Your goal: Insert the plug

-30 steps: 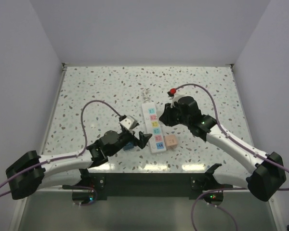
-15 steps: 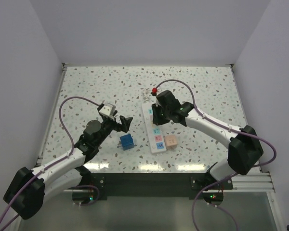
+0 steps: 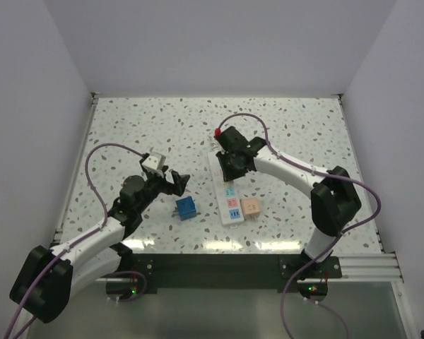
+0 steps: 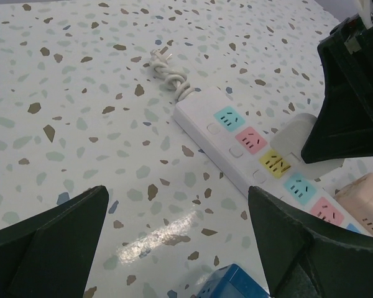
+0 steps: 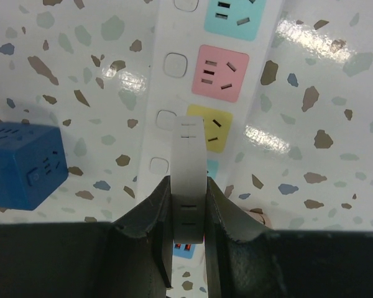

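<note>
Currently we see the right gripper [image 5: 188,186] pinching the white plug [image 5: 189,146] between its fingers, with the plug standing out past the fingertips. In the right wrist view the plug's far end lies over the yellow socket [image 5: 219,127] of the power strip [image 5: 174,34], and the pink socket [image 5: 221,72] is just beyond it. We can't tell whether the plug touches the strip or hangs above it. From the top view, the right gripper sits over the far half of the strip, its arm stretched in from the right.

On our other side, the left gripper [image 3: 179,182] is spread wide and holds nothing. It sits left of the strip and apart from it, above the bench [image 3: 127,134]. A blue cube [image 3: 186,207] lies on the bench between that gripper and the strip. A peach cube [image 3: 251,207] sits just beside the strip's right edge, toward its near end. The strip's cord [image 4: 171,79] is coiled at its far end.
</note>
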You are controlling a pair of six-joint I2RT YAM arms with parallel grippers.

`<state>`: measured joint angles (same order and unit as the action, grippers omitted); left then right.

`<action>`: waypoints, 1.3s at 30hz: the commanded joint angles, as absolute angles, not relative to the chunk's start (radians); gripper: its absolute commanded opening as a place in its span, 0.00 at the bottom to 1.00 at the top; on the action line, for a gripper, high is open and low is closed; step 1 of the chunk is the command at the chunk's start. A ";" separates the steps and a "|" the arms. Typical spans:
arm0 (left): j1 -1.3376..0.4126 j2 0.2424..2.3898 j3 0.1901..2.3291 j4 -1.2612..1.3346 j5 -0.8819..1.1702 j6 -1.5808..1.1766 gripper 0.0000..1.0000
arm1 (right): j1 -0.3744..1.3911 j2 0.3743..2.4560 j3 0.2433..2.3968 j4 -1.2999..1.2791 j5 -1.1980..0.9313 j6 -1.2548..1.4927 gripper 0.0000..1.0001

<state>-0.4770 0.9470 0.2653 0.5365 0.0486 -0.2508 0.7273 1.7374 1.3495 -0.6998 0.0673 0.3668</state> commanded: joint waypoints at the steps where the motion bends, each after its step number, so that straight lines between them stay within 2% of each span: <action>1: -0.462 0.936 0.258 0.571 0.083 -0.264 1.00 | 0.729 1.756 1.440 -0.779 0.103 0.377 0.00; 10: -0.460 0.881 0.245 0.546 0.084 -0.270 1.00 | 0.729 1.821 1.517 -0.833 0.121 0.367 0.00; 39: -0.460 0.861 0.232 0.551 0.094 -0.276 1.00 | 0.729 1.859 1.512 -0.808 0.127 0.394 0.00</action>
<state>-0.4667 0.8738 0.2329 0.5335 0.0792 -0.2695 0.7273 1.8545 1.4754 -0.8066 0.1139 0.3782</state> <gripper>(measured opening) 0.997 0.226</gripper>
